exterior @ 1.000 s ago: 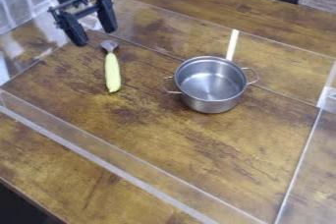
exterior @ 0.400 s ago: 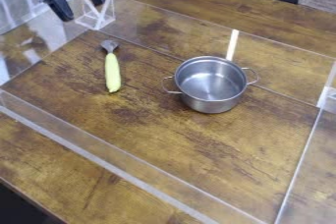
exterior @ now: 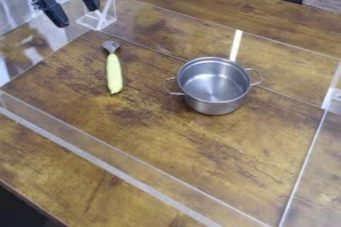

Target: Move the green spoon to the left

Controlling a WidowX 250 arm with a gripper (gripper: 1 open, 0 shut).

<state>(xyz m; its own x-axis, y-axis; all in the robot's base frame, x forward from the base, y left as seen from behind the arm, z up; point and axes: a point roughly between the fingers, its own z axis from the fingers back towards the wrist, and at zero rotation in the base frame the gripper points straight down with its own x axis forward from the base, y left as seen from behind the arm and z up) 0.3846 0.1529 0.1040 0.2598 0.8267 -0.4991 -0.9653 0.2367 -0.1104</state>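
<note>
Spoon position first: green spoon (exterior: pixel 114 70) lying flat on the wooden tabletop (exterior: pixel 200 151), left of the steel pot (exterior: pixel 213 83) and well apart from it. Long axis running nearly up-and-down in the camera view — small silver bowl at the far end, thick yellow-green handle toward the near side, tilted only slightly.

Pincer (exterior: pixel 68 4) up in the top-left corner of the view, raised clear of the tabletop, beside a clear plastic piece (exterior: pixel 98 14). From there the spoon lies lower in the picture and a little to the right, well apart, nothing standing between the two. Only one arm on hand, so no question of which is nearer.

Jaws spread wide, dark fingers plainly separated. Nothing between them, nothing touched. Spoon free of any contact.

Judged from how things lie: spoon already toward the left part of the tabletop, well clear of the pot, pincer empty and away from it — either the move is done or a fresh approach is needed; cannot tell which from this view alone. For any further grasp: come down over the handle's middle with the jaws set across the long axis, not along it, since the handle is the thicker part and the bowl end small and low.
</note>
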